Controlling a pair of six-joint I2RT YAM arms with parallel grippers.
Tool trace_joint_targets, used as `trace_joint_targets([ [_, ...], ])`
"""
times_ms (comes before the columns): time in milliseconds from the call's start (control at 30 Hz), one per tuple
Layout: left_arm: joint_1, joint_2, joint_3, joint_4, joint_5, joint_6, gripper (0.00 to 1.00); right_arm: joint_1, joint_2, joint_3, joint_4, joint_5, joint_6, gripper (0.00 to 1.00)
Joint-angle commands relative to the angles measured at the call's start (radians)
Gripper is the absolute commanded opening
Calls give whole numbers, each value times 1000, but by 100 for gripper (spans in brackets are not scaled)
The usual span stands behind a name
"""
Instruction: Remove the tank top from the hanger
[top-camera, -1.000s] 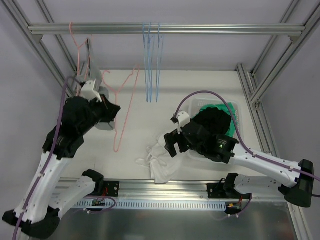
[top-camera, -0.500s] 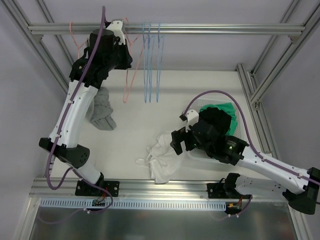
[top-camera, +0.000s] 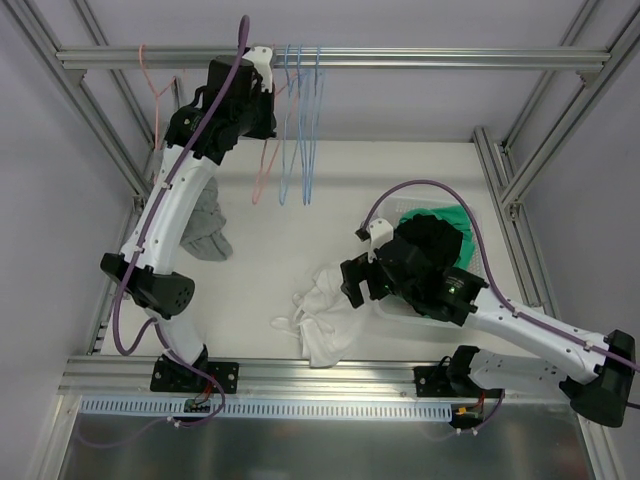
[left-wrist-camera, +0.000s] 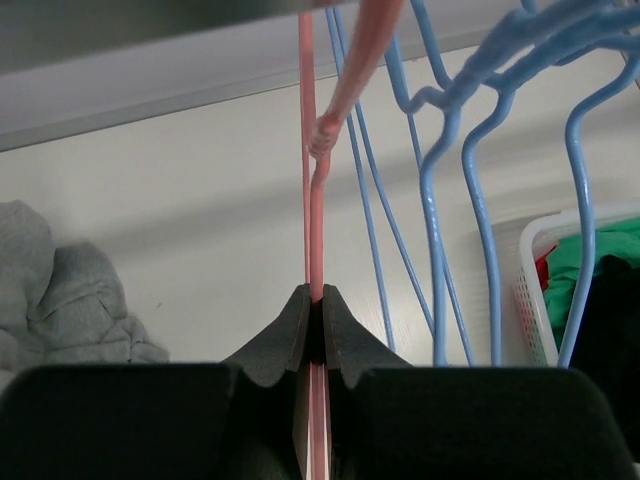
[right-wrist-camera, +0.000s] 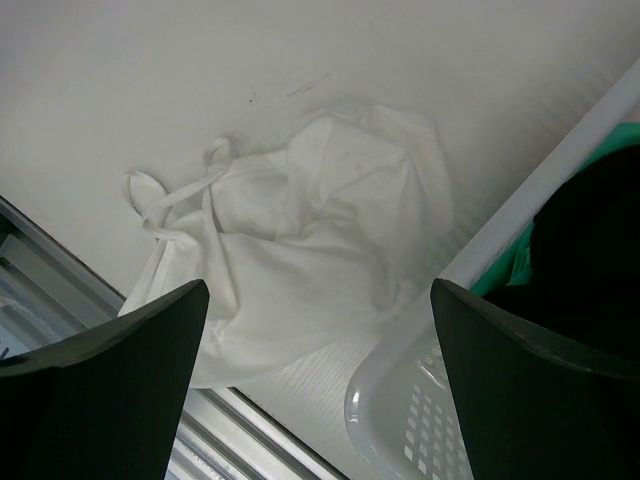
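Task item location: the white tank top (right-wrist-camera: 300, 260) lies crumpled on the table (top-camera: 400, 180), lower centre of the top view, just beside the white basket (right-wrist-camera: 395, 425). It is well apart from every hanger.
Left gripper (left-wrist-camera: 312, 310): raised to the rail (top-camera: 400, 58) at the upper left of the top view, with its fingers clamped on the wire of the pink hanger (left-wrist-camera: 317, 230).
Pink hanger: bare, with no garment on it. It hangs just beside the blue hangers (left-wrist-camera: 430, 260).
Right gripper (right-wrist-camera: 320, 385): jaws spread wide and holding nothing, hovering above the tank top.
Task status (judgement): the garment appears to be off the hanger, so what remains is probably parking the hanger on the rail.
Handling (judgement): thin, limp fabric, light and not fragile. It will drape, bunch and slide over the table rather than keep its shape.
Grasp point (judgement): pinch a raised fold in the bunched body. The thin shoulder straps at the left of the right wrist view would slip or stretch.
Hazard (judgement): a trailing strap could catch on the basket rim.
Other items: a grey garment (left-wrist-camera: 60, 290) lies on the table at the left, and the basket holds green and black clothing.
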Motion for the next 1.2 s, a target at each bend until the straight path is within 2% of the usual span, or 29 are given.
trace_joint_targets([
  [0, -12, -21, -27, -24, -17, 0, 0, -8, 10, -7, 36, -21, -1, 99],
  [167, -23, -60, -80, -38, -42, -14, 2, -17, 19, -16, 57, -18, -5, 99],
  [200, -26, -78, -88, -38, -48, -20, 21, -36, 30, -27, 77, -30, -6, 99],
  [300, -26, -139, -131, -38, -109, -40, 42, -91, 94, -36, 101, -90, -3, 100],
  [333, -26, -161, -148, -38, -130, -46, 65, -99, 114, -37, 121, -111, -9, 100],
  [367, -26, -181, -184, -36, -152, -51, 98, -103, 136, -39, 132, -133, -20, 99],
  [533, -26, -359, -345, -35, -276, -80, 99, -90, 349, 10, 129, -308, -28, 99],
  [700, -24, -594, -589, -35, -379, -138, 99, -18, 504, 58, 80, -266, -34, 100],
  [767, -24, -667, -683, -33, -401, -155, 99, -1, 605, 116, 4, -256, -38, 99],
  [833, -24, -761, -726, -35, -413, -169, 99, 38, 659, 140, -41, -187, -40, 99],
  [967, -24, -885, -809, -36, -401, -163, 99, 67, 736, 154, -30, -183, -60, 98],
  [1000, -24, -935, -821, -38, -398, -161, 99, 72, 755, 154, -26, -200, -58, 89],
  [1033, -24, -963, -835, -38, -398, -163, 99, 73, 760, 154, -6, -203, -51, 60],
  [1100, -24, -1038, -881, -32, -398, -164, 99, 73, 737, 145, 15, -199, -51, 35],
  [1133, -24, -1063, -898, -32, -401, -164, 99, 75, 717, 145, 31, -190, -51, 8],
  [1167, -24, -1083, -931, -29, -407, -164, 99, 75, 693, 144, 36, -176, -35, 0],
])
